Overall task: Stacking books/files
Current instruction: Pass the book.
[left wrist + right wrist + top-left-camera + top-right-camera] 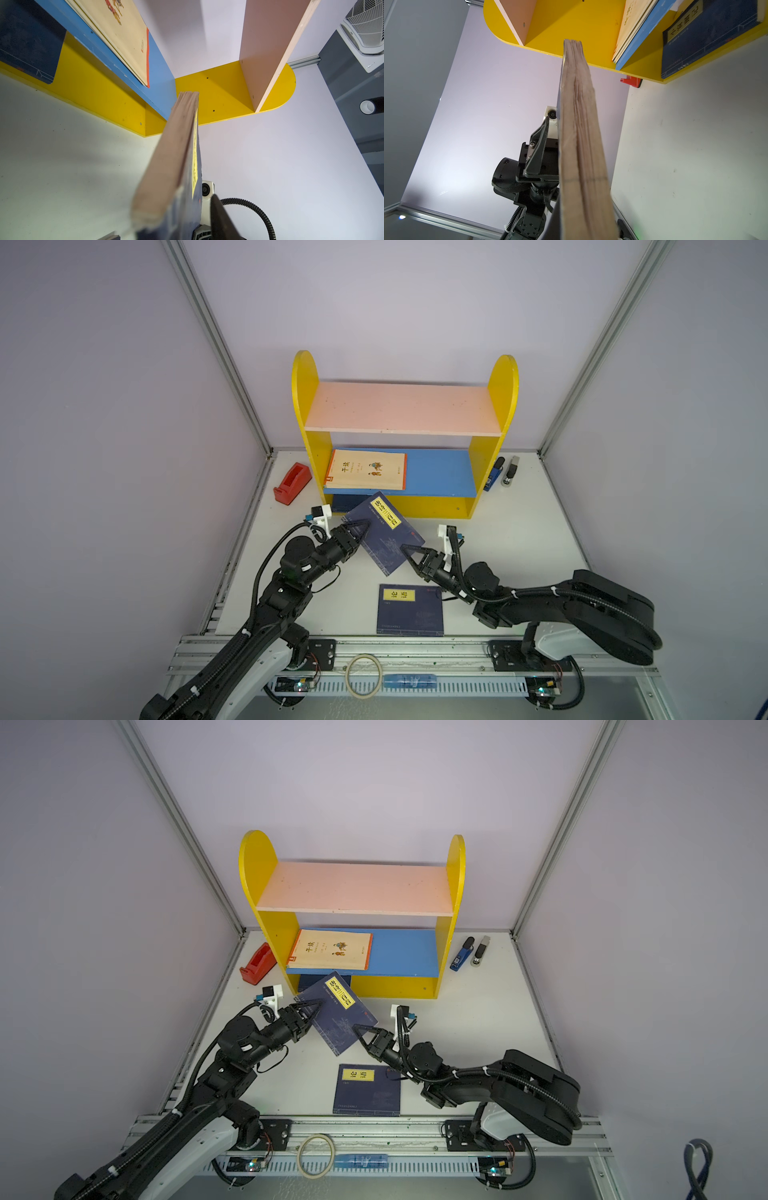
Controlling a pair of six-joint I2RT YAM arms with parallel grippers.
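Navy book (386, 537), left hand (364, 527), right hand (406, 550) gripping

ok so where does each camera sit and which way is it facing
Top views: high over the front rail, looking down at the white table, yellow shelf unit and both arms; left gripper and right gripper clamp a tilted navy yellow-labelled paperback.
Left wrist: on the left arm, facing the shelf unit along the paperback's page edge; one dark finger shows.
Right wrist: on the right arm, another page edge, facing the shelf unit's left side; the left gripper shows.
Shared: both wrist views catch the cream paperback on the blue shelf board.
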